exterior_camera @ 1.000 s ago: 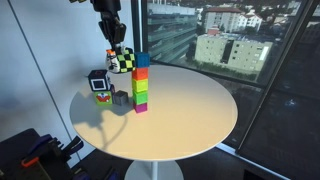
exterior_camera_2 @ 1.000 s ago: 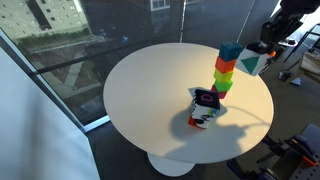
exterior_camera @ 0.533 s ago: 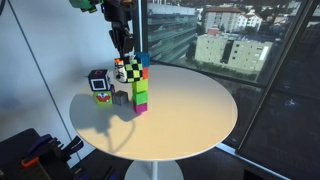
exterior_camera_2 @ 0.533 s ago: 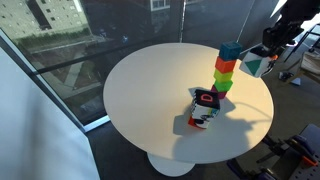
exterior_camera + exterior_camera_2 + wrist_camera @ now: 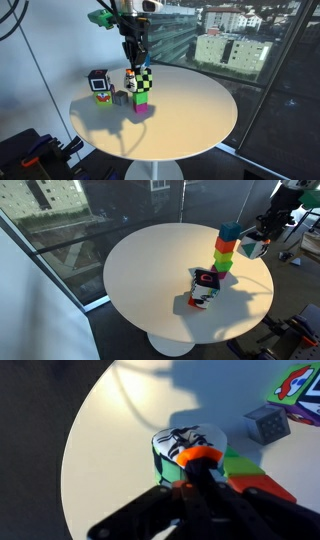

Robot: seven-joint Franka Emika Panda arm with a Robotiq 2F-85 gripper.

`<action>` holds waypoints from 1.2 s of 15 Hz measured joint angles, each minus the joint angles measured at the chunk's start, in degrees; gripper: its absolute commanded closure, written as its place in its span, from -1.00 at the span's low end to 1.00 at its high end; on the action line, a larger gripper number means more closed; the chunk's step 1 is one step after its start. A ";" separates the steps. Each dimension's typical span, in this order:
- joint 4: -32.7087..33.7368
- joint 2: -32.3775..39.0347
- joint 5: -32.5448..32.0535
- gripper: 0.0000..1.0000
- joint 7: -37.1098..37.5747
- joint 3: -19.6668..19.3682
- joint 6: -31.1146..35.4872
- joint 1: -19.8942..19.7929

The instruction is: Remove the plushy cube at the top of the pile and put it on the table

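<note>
Floor-to-ceiling glass backs the round cream worktop. The fingers are clamped on the plushy cube, which hangs clear of the worktop, just beside the upper blocks of the coloured block tower. The pile's dark-topped cube stands on the tower's other side. Judgement: the descent must stay clear of the tower, over the bare surface on the side away from the pile.

the gripper is carrying the plushy cube lower and sideways, away from the pile, coming across the block tower.
</note>
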 measured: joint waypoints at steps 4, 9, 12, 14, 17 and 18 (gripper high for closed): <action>2.19 2.54 0.01 -0.03 -0.05 -1.03 0.63 -0.01; 4.13 3.67 0.02 -0.79 -0.08 -1.52 0.63 0.00; 4.60 3.64 0.02 -1.00 -0.15 -1.52 0.61 0.06; 4.69 3.29 0.05 -1.00 -0.22 -1.48 0.50 0.31; 4.69 2.11 0.05 -1.00 -0.22 -1.19 -0.25 0.91; 4.67 1.56 0.05 -1.00 -0.22 -1.03 -0.66 1.18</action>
